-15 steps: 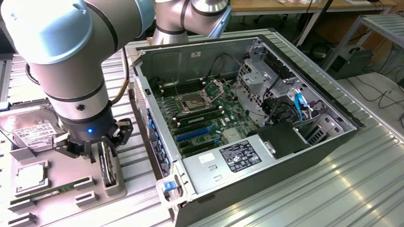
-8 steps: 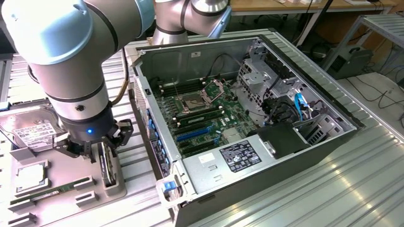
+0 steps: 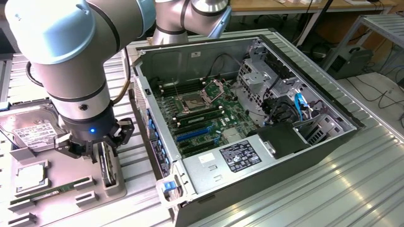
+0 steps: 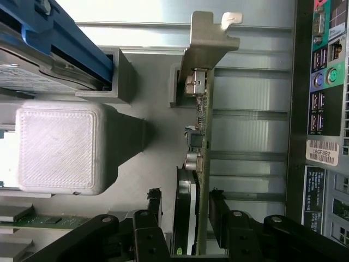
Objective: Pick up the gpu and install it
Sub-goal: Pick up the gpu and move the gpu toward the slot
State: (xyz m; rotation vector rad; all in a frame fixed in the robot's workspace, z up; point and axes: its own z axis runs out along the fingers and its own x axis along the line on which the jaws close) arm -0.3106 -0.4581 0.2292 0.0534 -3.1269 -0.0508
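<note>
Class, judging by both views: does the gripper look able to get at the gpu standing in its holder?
Probably yes: the gripper sits open astride the gpu, jaws either side, with nothing between them and the card.

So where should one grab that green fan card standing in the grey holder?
Pinch the gpu across its two flat faces near the fan, coming from above. It stands on edge in the grey holder, leaving its top edge free. The open gripper straddles it that way.
</note>
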